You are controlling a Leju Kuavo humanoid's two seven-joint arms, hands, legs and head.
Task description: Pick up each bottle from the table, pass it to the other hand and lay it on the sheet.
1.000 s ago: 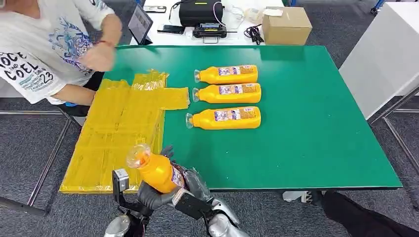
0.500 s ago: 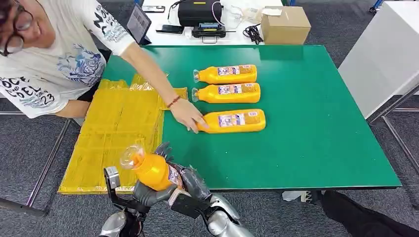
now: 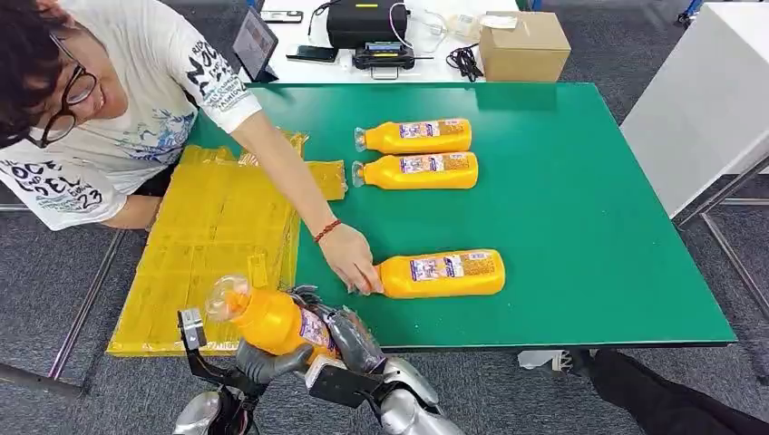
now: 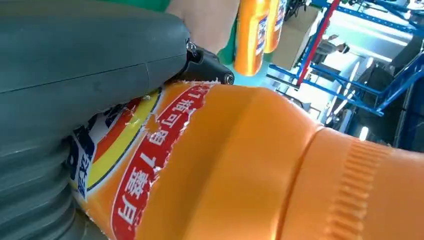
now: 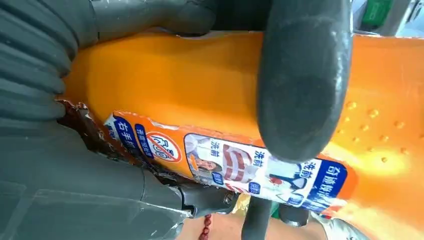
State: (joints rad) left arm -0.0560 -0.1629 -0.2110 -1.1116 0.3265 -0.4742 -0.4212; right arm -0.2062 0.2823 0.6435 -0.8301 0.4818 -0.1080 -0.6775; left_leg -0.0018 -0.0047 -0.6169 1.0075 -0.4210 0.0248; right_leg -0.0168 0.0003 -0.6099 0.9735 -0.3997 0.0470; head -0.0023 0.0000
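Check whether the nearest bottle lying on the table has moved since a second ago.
Yes. The nearest bottle, with the person's hand at its cap, now lies closer to the green table's near edge and farther from the other two bottles.

My left hand point(image 3: 263, 361) and right hand point(image 3: 349, 337) hide the lower part of the bottle point(image 3: 272, 319) between them, so I cannot tell which one bears its weight. In my left wrist view the bottle runs off the picture's edge, its label torn and only partly readable. The person's hand point(image 3: 352, 268) covers the neck of the nearest desk bottle point(image 3: 442, 273). The labels there are too small to read.
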